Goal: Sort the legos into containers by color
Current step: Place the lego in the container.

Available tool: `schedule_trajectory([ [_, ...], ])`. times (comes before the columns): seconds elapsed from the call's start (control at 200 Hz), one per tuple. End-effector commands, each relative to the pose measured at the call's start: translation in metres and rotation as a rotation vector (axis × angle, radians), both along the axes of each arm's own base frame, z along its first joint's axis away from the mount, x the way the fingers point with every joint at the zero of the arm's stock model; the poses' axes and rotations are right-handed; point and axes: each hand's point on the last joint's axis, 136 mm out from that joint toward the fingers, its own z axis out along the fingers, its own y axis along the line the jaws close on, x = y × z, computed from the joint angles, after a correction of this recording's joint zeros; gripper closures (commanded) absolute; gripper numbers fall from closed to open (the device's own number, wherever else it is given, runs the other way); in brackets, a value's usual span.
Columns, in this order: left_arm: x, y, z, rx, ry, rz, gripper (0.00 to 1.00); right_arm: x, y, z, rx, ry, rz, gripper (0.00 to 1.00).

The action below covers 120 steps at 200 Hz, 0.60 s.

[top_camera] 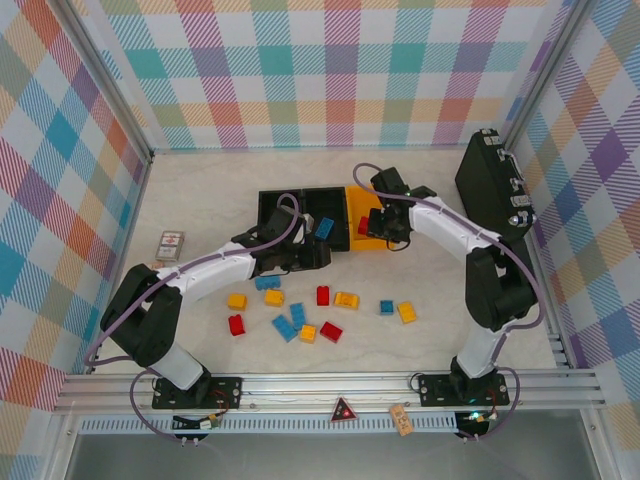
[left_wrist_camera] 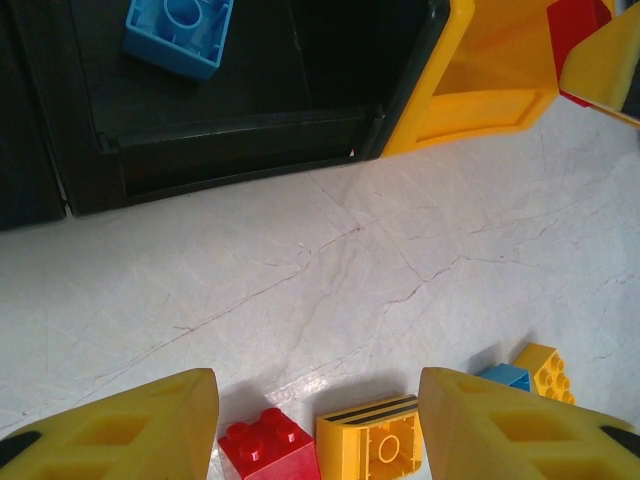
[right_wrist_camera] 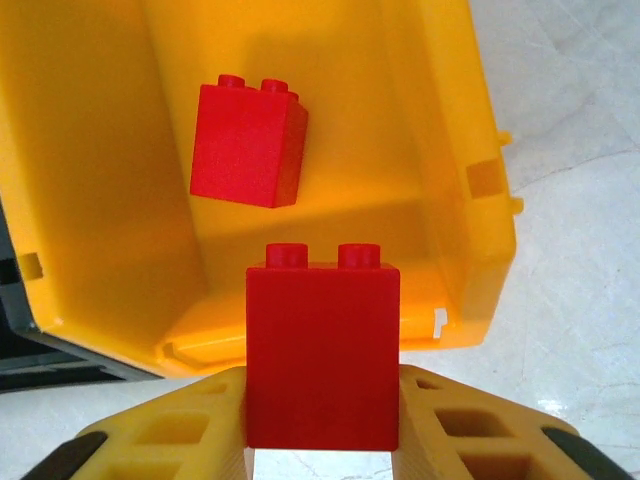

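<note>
Right wrist: pinched firmly in the right gripper point(right_wrist_camera: 322, 405), a red lego point(right_wrist_camera: 322, 340), upright, studs toward 12 o'clock, over the near edge of the yellow bin point(right_wrist_camera: 480, 200); deeper in that bin, at 11 o'clock, a second red lego point(right_wrist_camera: 247, 143). Left wrist: spread wide and holding nothing, the left gripper point(left_wrist_camera: 315, 400), above the table point(left_wrist_camera: 300, 280); at 6 o'clock between its fingers, a loose red lego point(left_wrist_camera: 268, 445) beside a yellow lego point(left_wrist_camera: 372, 445); at 11 o'clock, a blue lego point(left_wrist_camera: 180, 30) inside a black bin point(left_wrist_camera: 230, 130).

Bright even light, soft shadows, sharp
</note>
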Motion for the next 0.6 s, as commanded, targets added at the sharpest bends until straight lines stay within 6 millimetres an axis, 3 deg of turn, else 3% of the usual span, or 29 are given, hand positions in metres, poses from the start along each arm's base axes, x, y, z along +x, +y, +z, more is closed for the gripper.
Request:
schedule_trajectory([
  [0.0, -0.006, -0.002, 0.006, -0.018, -0.014, -0.006, 0.45, 0.003, -0.001, 0.0, -0.047, 0.014, 0.021, 0.64],
  [0.13, -0.007, -0.001, 0.005, -0.016, -0.015, -0.005, 0.45, 0.007, -0.001, -0.004, -0.067, 0.022, 0.02, 0.63],
  [0.325, -0.008, 0.001, 0.006, -0.011, -0.017, -0.004, 0.45, 0.013, -0.002, -0.006, -0.093, 0.021, 0.005, 0.54],
  [0.595, -0.01, 0.007, 0.01, 0.0, -0.028, 0.011, 0.45, 0.014, 0.008, 0.013, -0.071, -0.035, 0.027, 0.51],
])
